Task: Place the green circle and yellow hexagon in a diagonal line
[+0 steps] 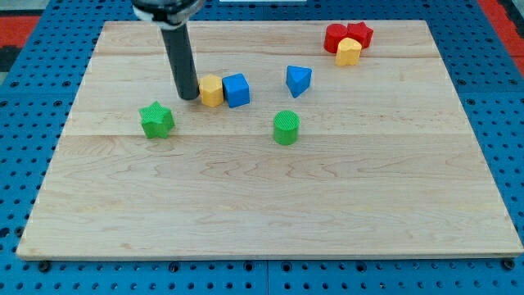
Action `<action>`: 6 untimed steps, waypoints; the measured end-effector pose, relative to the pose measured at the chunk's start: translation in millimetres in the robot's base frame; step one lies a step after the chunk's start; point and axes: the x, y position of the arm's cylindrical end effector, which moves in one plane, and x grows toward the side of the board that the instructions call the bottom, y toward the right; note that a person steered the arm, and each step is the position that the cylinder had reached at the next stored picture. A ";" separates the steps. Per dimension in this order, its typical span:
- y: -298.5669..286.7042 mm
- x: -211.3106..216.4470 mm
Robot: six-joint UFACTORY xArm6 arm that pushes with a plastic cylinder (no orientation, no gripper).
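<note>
Upright, my tip (pixel 189 97) beside yellow hexagon (pixel 212 90)

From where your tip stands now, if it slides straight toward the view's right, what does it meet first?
My tip would meet the yellow hexagon first; it sits right beside it, seemingly already touching. The blue cube stands just behind the hexagon.

The surface (pixel 270 205) is a light wooden board of joined planks with visible grain, rectangular with rounded corners. It lies on a blue perforated base (pixel 33 123) with a regular grid of holes, visible on all four sides. Illumination is even, with soft shadows.
</note>
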 end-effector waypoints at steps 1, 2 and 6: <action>6.3 -9.3; -3.4 -9.7; 12.8 23.3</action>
